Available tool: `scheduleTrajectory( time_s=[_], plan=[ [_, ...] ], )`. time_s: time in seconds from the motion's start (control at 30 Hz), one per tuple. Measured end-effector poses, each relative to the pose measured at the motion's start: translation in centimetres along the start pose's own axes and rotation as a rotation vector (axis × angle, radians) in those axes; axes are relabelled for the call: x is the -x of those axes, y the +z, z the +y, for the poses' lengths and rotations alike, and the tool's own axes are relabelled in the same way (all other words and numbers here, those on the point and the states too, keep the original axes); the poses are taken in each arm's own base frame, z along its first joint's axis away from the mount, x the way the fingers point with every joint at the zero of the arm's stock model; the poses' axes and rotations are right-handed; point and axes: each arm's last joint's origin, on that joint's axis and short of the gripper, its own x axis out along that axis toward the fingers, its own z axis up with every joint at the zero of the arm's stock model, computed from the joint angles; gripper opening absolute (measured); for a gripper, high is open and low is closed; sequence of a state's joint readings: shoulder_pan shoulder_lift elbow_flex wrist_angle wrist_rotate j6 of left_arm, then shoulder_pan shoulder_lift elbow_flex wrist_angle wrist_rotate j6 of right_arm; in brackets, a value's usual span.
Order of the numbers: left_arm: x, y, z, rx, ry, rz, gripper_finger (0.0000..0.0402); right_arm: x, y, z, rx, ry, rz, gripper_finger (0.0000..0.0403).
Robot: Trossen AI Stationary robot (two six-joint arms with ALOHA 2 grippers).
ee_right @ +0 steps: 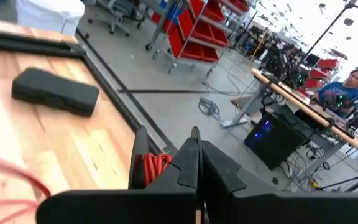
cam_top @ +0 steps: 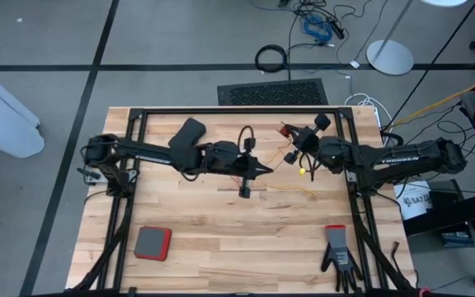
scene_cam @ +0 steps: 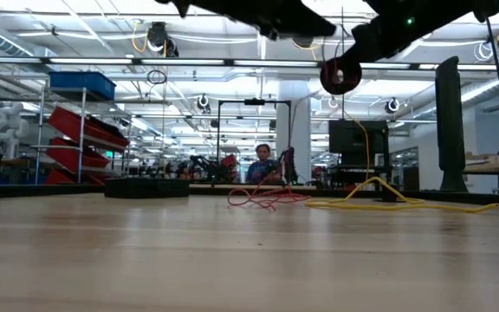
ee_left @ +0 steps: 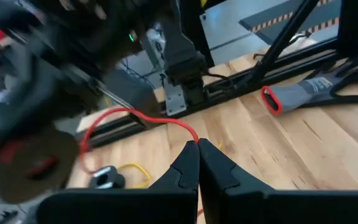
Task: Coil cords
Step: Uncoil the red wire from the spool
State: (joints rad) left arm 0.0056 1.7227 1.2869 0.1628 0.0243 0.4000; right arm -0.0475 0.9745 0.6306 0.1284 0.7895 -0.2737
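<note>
Mid-coiling: my left gripper point(ee_left: 197, 144) pinches the reddish-orange cord point(ee_left: 143, 114) above mid-table, my right gripper point(ee_right: 196, 134) is clamped beside its partly wound reel point(ee_right: 149, 169), the yellow cord point(scene_cam: 388, 201) lies loose; winding likely comes next.

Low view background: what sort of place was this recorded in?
Most likely an open robotics lab or workshop: red parts bins on shelving, long workbenches crowded with equipment, and a person seated at a desk beyond the wooden table.
</note>
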Motion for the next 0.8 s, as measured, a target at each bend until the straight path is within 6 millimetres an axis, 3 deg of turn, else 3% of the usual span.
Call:
scheduleTrajectory(
  time_s=[0.2, 0.47, 0.6, 0.8],
  plan=[
    [2.9, 1.8, 0.6, -0.049, 0.059, 0.038, 0.0, 0.0, -0.4, 0.1, 0.01, 0.01, 0.035, 0.0],
    [6.0, 2.0, 1.6, -0.076, 0.192, 0.235, 0.0, 0.0, -0.8, 0.2, 0.002, 0.02, 0.067, 0.0],
    [6.3, 0.2, 1.9, -0.083, 0.255, 0.38, 0.0, 0.3, -0.7, 0.3, -0.011, 0.033, 0.058, 0.0],
    [6.0, -4.4, 2.7, -0.01, 0.308, 0.517, 0.0, 1.2, 0.0, -0.1, -0.058, 0.047, -0.001, 0.0]
  ],
)
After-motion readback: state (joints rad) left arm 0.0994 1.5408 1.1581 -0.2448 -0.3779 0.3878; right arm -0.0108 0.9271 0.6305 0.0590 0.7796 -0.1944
